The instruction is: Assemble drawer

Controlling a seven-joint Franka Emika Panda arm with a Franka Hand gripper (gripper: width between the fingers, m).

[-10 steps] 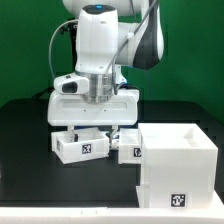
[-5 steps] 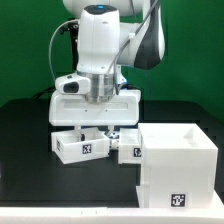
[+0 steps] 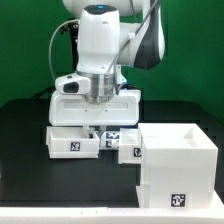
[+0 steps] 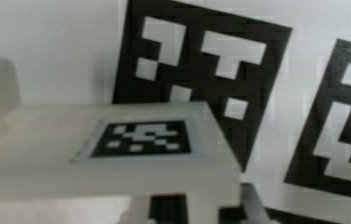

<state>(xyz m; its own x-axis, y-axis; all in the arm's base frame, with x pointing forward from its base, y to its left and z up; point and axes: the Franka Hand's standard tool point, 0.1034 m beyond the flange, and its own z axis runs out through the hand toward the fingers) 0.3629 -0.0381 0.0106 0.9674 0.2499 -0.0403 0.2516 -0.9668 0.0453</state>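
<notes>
Gripper closed low on edge of drawer (image 3: 73, 143) resting on table (image 3: 30, 175) toward the exterior view's left of casing (image 3: 180, 165). Risks skewing drawer against small box (image 3: 130, 150) beside casing if pinched off-centre.

drawer (image 3: 62, 143): white, with a black-and-white square tag on its face
casing (image 3: 178, 160): white, a black-and-white tag low on its front
tabletop (image 3: 20, 160): black
arm (image 3: 100, 45): white shell, dark grey joint cover
wall (image 3: 25, 40): green
nearest tag in the wrist view (image 4: 145, 138): black frame, white blocks inside
</notes>
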